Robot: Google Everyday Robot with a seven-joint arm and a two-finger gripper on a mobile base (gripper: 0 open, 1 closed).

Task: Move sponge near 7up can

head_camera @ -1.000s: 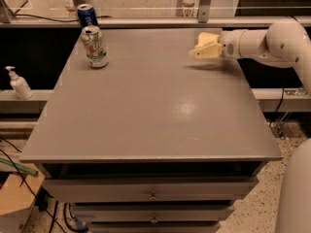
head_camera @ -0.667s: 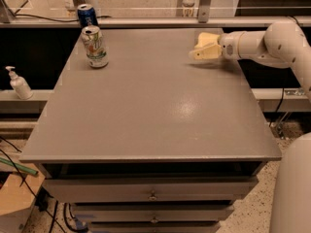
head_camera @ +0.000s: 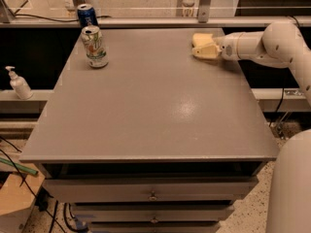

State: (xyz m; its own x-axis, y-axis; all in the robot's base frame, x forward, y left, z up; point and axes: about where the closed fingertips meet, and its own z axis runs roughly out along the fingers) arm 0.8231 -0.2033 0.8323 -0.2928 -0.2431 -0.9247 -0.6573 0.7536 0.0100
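Note:
The 7up can [head_camera: 95,46], silver-white with green lettering, stands upright at the far left of the grey table [head_camera: 155,115]. The pale yellow sponge [head_camera: 206,51] lies at the far right of the table, right at the tip of my gripper [head_camera: 203,46]. The gripper reaches in low from the right, on the white arm [head_camera: 272,45]. The sponge and the cream gripper parts overlap, so part of the sponge is hidden. Sponge and can are far apart, almost the table's width.
A dark blue can [head_camera: 87,14] stands at the far left corner, just behind the 7up can. A white pump bottle [head_camera: 18,83] sits on a ledge left of the table. Drawers [head_camera: 153,195] are below the front edge. A rail runs behind the table.
Hardly any: the gripper and sponge stay at the same spot at the far right. The cans have not moved.

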